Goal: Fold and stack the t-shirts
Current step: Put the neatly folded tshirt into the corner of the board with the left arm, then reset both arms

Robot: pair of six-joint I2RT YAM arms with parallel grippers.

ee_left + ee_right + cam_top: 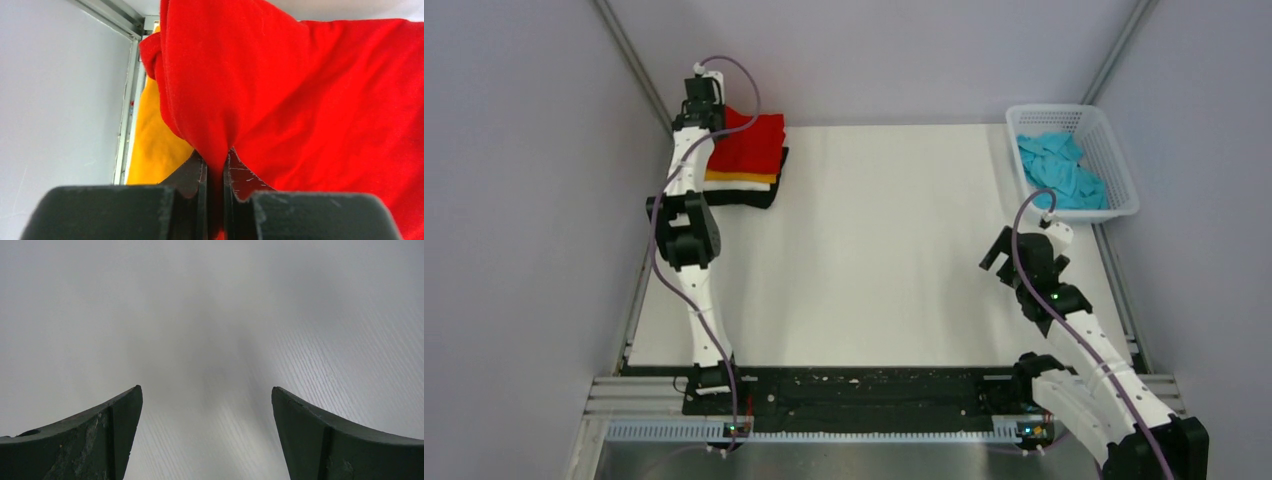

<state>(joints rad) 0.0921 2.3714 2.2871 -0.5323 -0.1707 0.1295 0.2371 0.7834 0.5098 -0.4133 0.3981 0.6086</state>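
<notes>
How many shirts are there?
5. Four are stacked at the far left: red shirt on top, then orange, white, and black at the bottom. The blue one lies crumpled in the basket, far right. More could be hidden underneath.

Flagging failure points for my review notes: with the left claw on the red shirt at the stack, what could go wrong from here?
1. The left claw is pinched shut on a fold of the red t-shirt topping the stack. Pulling away unreleased could unfold it or drag the orange-yellow t-shirt beneath askew.
2. The stack sits at the table's far left edge, so a tug might spill it off.
</notes>
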